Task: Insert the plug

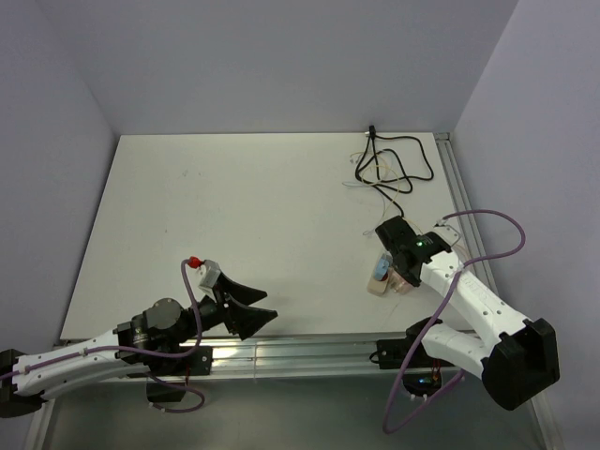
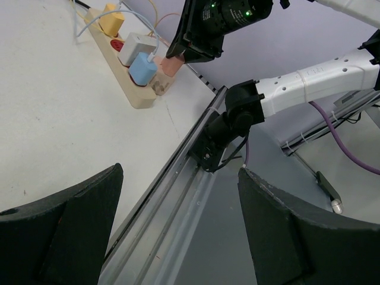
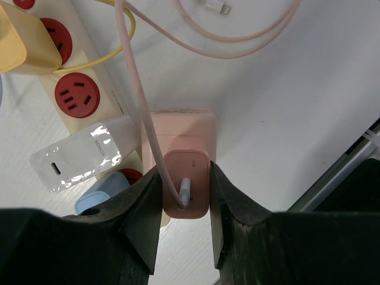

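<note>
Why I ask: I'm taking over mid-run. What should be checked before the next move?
1. Right fingers shut on the pink plug: ok.
2. Free red socket on the power strip: ok.
3. Plug lined up with a socket: cannot tell.
4. Plug pushed home: cannot tell.
5. Left fingers open, empty, away from the strip: ok.

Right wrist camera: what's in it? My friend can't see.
The right gripper pinches a pink plug with a pink cable, next to a cream power strip. A white charger and a yellow plug sit in the strip.
</note>
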